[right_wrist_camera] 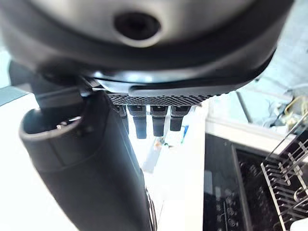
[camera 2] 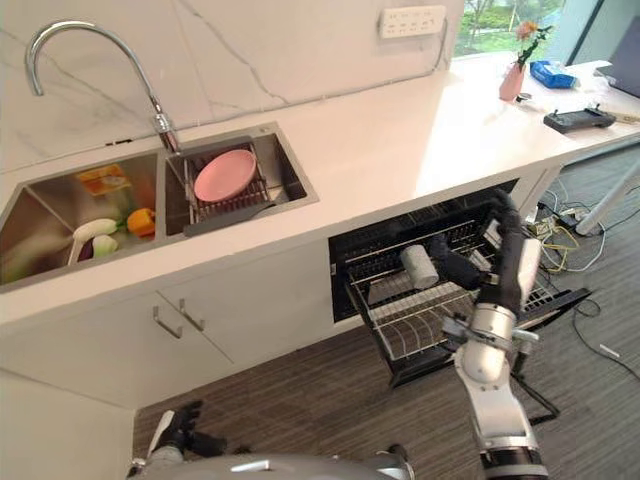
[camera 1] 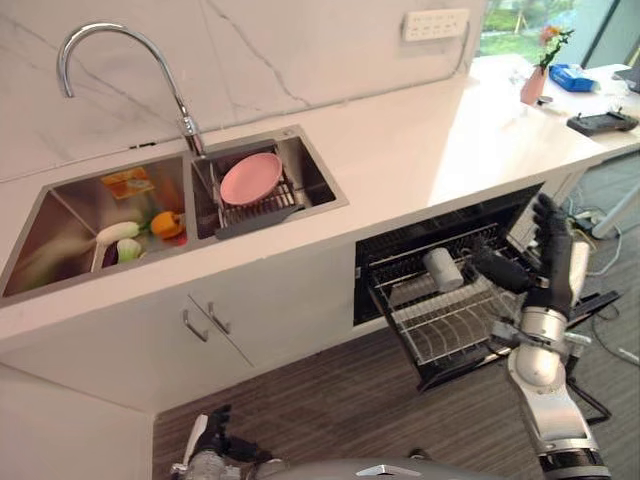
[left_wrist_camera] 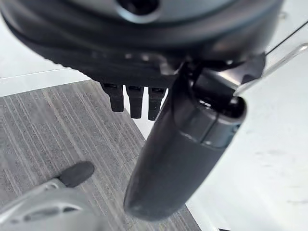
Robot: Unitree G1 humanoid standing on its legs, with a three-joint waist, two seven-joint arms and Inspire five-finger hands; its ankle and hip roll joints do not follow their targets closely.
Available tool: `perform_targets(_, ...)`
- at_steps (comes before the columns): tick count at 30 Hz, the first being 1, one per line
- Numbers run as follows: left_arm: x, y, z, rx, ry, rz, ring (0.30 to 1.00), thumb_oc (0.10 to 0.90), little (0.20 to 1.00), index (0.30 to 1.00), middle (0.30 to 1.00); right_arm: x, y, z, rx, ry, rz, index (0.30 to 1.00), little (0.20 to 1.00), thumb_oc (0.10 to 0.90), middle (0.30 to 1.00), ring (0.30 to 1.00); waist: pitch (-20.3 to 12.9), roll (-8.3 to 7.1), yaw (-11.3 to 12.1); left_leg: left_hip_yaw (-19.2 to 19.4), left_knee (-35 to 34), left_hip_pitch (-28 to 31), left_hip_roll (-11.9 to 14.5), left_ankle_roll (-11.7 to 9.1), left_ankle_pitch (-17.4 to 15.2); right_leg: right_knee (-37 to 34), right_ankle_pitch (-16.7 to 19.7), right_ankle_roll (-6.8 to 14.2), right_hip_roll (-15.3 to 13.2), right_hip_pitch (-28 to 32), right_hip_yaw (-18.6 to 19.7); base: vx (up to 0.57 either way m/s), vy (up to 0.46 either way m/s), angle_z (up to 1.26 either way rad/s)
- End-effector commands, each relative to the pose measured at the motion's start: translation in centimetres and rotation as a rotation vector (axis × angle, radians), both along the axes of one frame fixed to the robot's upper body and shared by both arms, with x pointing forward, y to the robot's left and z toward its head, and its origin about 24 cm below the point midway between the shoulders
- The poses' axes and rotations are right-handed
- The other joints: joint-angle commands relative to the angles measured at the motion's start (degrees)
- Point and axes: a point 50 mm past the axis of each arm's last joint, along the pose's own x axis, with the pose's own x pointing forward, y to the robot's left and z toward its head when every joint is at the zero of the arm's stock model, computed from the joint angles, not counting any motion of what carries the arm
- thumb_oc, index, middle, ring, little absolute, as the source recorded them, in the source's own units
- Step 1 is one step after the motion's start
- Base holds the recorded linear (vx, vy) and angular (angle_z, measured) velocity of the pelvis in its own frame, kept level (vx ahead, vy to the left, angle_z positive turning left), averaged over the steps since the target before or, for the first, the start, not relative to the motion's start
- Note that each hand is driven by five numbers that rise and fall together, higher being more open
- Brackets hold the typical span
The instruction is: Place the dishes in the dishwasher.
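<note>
A pink plate (camera 1: 252, 178) leans in a wire rack inside the sink's right basin (camera 1: 318, 172). Below the counter, the dishwasher's lower rack (camera 1: 455, 330) is pulled out, and a white cup (camera 1: 443, 268) lies on its side in it. My right hand (camera 1: 545, 250) is raised over the rack's right part, open, with straight fingers pointing up and nothing in it; its thumb (right_wrist_camera: 96, 168) stands free in the right wrist view. My left hand (camera 1: 215, 440) hangs low near the floor, open and empty, with its thumb (left_wrist_camera: 183, 144) held out.
The left basin (camera 1: 60, 215) holds vegetables, an orange pepper (camera 1: 166, 224) and a white item. A curved faucet (camera 1: 120, 60) rises behind the sink. The counter's far right end carries a vase (camera 1: 534, 85), a blue pack and a black device (camera 1: 602, 121). Cabinet doors (camera 1: 200, 322) lie under the sink.
</note>
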Motion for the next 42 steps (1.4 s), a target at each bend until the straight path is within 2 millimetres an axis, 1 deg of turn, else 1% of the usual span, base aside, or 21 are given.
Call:
perform_targets(1,-0.1,0.6,0.2,0.002,-0.035,0.145,0.900,0.800,0.900,0.900,0.900,1.7,1.3,5.2,-0.029,-0.275,0.083,0.900,0.900,0.800,0.900,0.900,-1.03,2.53,1.41,-3.69,1.96,-0.59,-0.34,3.77,-3.54,5.19,-7.32,1.14,-1.91,-1.57,0.35,0.08,0.652,0.08)
perform_targets(2,0.2,0.6,0.3,0.001,-0.037,0.096,0.900,0.800,0.900,0.900,0.900,1.6,0.8,4.9,-0.017,-0.262,0.048,0.900,0.900,0.800,0.900,0.900,-1.33,1.66,1.73,-4.29,3.42,-0.84,-4.09,6.06,-6.33,9.36,-6.43,1.57,-5.75,-2.10,1.53,0.07,0.664,0.17)
perform_targets(3,0.6,0.9,0.5,0.005,-0.045,0.079,0.900,0.800,0.900,0.900,0.900,1.5,0.7,4.8,-0.005,-0.258,0.047,0.900,0.900,0.800,0.900,0.900,-1.03,1.25,2.05,-4.36,4.13,-0.74,-5.90,7.68,-7.41,13.70,-6.49,1.05,-7.42,-3.55,2.85,0.04,0.522,0.23)
perform_targets(4,0.6,0.9,0.5,0.005,-0.045,0.078,0.900,0.800,0.900,0.900,0.900,1.5,0.7,4.8,-0.005,-0.258,0.047,0.900,0.900,0.800,0.900,0.900,-1.06,1.09,2.20,-4.20,4.21,-0.79,-6.08,7.77,-7.48,14.13,-6.68,1.12,-7.71,-3.90,3.13,0.02,0.330,0.09)
perform_targets(5,1.0,1.2,0.7,0.001,-0.055,0.060,0.900,0.800,0.900,0.900,0.900,1.7,0.6,4.7,0.007,-0.251,0.052,0.900,0.900,0.800,0.900,0.900,-0.45,0.73,2.39,-4.41,4.53,-0.45,-7.65,9.34,-8.13,19.41,-6.08,0.43,-8.94,-6.08,5.17,0.03,0.320,-0.05)
perform_targets(7,2.0,1.9,1.2,0.022,-0.072,0.009,0.900,0.800,0.900,0.900,0.900,2.1,1.1,4.6,0.038,-0.245,0.116,0.900,0.900,0.800,0.900,0.900,1.05,0.15,2.53,-4.97,4.00,0.80,-9.65,11.55,-8.49,27.84,-5.39,-0.26,-8.20,-10.67,9.54,0.08,0.433,-0.02)
perform_targets(8,2.6,2.6,1.6,0.052,-0.076,-0.022,0.900,0.800,0.900,0.900,0.900,2.4,1.8,4.6,0.066,-0.243,0.192,0.900,0.900,0.800,0.900,0.900,1.69,-0.44,2.35,-5.65,2.34,2.85,-10.82,12.50,-8.43,30.40,-6.17,-0.63,-4.45,-13.67,11.25,0.09,0.274,0.03)
perform_targets(9,2.6,2.6,1.6,0.052,-0.077,-0.022,0.900,0.800,0.900,0.900,0.900,2.5,1.8,4.6,0.067,-0.244,0.192,0.900,0.900,0.800,0.900,0.900,1.63,-0.41,2.36,-5.63,2.22,2.74,-10.79,12.52,-8.23,30.18,-5.97,-0.71,-4.38,-13.74,11.21,0.18,0.223,-0.05)
perform_targets(10,3.2,3.0,1.9,0.066,-0.086,-0.037,0.900,0.800,0.900,0.900,0.900,2.7,2.2,5.2,0.073,-0.267,0.249,0.900,0.900,0.800,0.900,0.900,1.66,-1.06,2.24,-6.45,0.81,3.96,-11.61,12.50,-8.07,26.81,-6.89,-0.54,-1.92,-14.09,12.40,0.09,0.071,0.02)
perform_targets(11,3.2,3.0,1.9,0.066,-0.086,-0.037,0.900,0.800,0.900,0.900,0.900,2.7,2.2,5.2,0.073,-0.267,0.249,0.900,0.900,0.800,0.900,0.900,1.61,-1.01,2.19,-6.50,0.74,3.84,-11.55,12.50,-7.88,26.45,-6.61,-0.61,-1.82,-14.04,12.27,0.20,0.054,0.17)
perform_targets(12,4.6,3.0,2.4,0.074,-0.114,-0.086,0.900,0.800,0.900,0.900,0.900,2.7,2.3,6.2,0.049,-0.303,0.285,0.900,0.900,0.800,0.900,0.900,1.80,-1.78,1.92,-8.42,0.31,4.32,-12.31,12.24,-8.43,20.46,-7.13,-0.35,-0.27,-13.47,14.31,0.09,-0.014,0.36)
perform_targets(13,4.6,3.0,2.4,0.075,-0.115,-0.086,0.900,0.800,0.900,0.900,0.900,2.7,2.3,6.2,0.049,-0.304,0.285,0.900,0.900,0.800,0.900,0.900,1.76,-1.78,1.86,-8.48,0.32,4.14,-12.31,12.27,-8.27,20.10,-6.82,-0.38,-0.24,-13.43,14.19,0.14,-0.032,0.60)
perform_targets(15,5.1,3.1,2.6,0.078,-0.122,-0.109,0.900,0.800,0.900,0.900,0.900,2.7,2.2,6.7,0.057,-0.329,0.304,0.900,0.900,0.800,0.900,0.900,2.17,-2.63,1.45,-10.35,1.11,4.35,-12.77,12.06,-8.92,16.08,-4.81,0.95,0.40,-13.48,17.30,0.12,-0.043,0.88)
perform_targets(19,3.6,3.1,1.9,0.054,-0.073,-0.085,0.900,0.800,0.900,0.900,0.900,2.8,2.6,6.8,0.050,-0.325,0.351,0.900,0.900,0.800,0.900,0.900,0.20,-4.61,2.45,-11.14,1.66,4.23,-13.50,11.75,-10.06,10.55,-3.19,1.74,-0.43,-8.87,14.88,0.14,-0.083,0.62)
perform_targets(21,2.1,3.0,1.3,0.040,-0.014,-0.100,0.900,0.800,0.900,0.900,0.900,3.3,2.8,7.3,-0.021,-0.302,0.393,0.900,0.900,0.800,0.900,0.900,-0.62,-5.05,3.62,-11.43,2.45,3.86,-12.97,11.12,-10.47,9.54,-4.13,1.68,0.14,-7.55,13.47,0.12,-0.122,0.16)
perform_targets(22,2.1,3.0,1.3,0.040,-0.014,-0.100,0.900,0.800,0.900,0.900,0.900,3.3,2.8,7.2,-0.022,-0.301,0.394,0.900,0.900,0.800,0.900,0.900,-0.63,-5.02,3.55,-11.48,2.49,3.84,-12.93,11.09,-10.51,9.50,-4.14,1.67,0.17,-7.50,13.40,0.10,-0.110,0.16)
perform_targets(26,-1.4,3.9,0.3,0.034,0.105,-0.021,0.900,0.800,0.900,0.900,0.900,4.3,3.2,8.3,-0.242,-0.230,0.491,0.900,0.900,0.800,0.900,0.900,-1.88,-6.09,4.71,-12.27,1.81,3.81,-10.63,9.51,-9.92,8.46,-6.22,0.83,2.05,-6.34,12.03,0.08,-0.147,0.05)
perform_targets(29,-1.9,3.9,0.2,0.023,0.120,0.007,0.900,0.800,0.900,0.900,0.900,4.8,3.1,8.8,-0.318,-0.210,0.504,0.900,0.900,0.800,0.900,0.900,-2.49,-6.25,5.01,-12.52,0.18,4.36,-9.67,8.88,-9.03,8.21,-7.02,0.42,2.89,-5.86,11.46,0.06,-0.110,0.16)
perform_targets(34,-0.5,3.3,0.3,-0.011,0.082,-0.025,0.900,0.800,0.900,0.900,0.900,6.9,2.1,9.8,-0.478,-0.139,0.486,0.900,0.900,0.800,0.900,0.900,-3.38,-6.80,6.71,-14.58,-3.68,4.30,-7.81,7.17,-6.10,7.72,-8.76,-0.67,4.44,-4.84,8.90,0.02,-0.112,0.19)
perform_targets(38,0.9,1.8,0.5,-0.057,0.025,-0.094,0.900,0.800,0.900,0.900,0.900,9.8,1.0,10.7,-0.621,-0.051,0.424,0.900,0.900,0.800,0.900,0.900,-4.14,-6.36,7.84,-15.51,-4.92,3.38,-7.33,6.31,-4.86,4.26,-8.17,-1.10,5.51,-3.34,6.84,0.01,-0.082,0.35)
perform_targets(42,0.9,1.2,0.5,-0.075,0.015,-0.111,0.900,0.800,0.900,0.900,0.900,11.9,1.2,11.0,-0.703,0.018,0.418,0.900,0.900,0.800,0.900,0.900,-4.15,-5.86,8.77,-14.84,-5.14,3.03,-6.97,5.81,-4.53,1.16,-7.53,-1.16,6.36,-2.44,6.97,0.02,-0.058,0.08)
